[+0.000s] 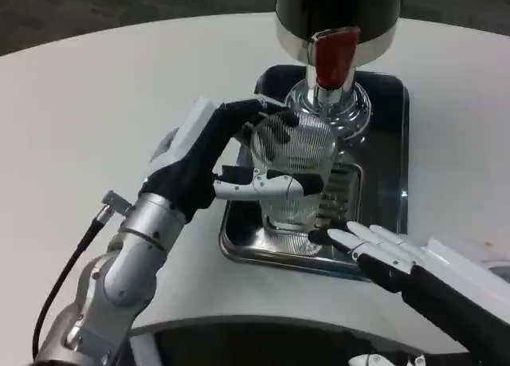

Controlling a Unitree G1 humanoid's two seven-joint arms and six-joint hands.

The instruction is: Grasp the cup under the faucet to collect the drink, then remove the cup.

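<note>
Head view, cup (pixel 295 171) between left fingers (pixel 275 184)

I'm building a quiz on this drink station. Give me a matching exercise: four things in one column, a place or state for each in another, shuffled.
Things:
1. cup
2. left hand
3. right hand
4. faucet lever

States:
A. red, on the dispenser's front
B. fingers flat above the tray's front edge
C. clear and ribbed, over the drip grate
D. wrapped around the cup

Pairs: 1-C, 2-D, 3-B, 4-A
</note>
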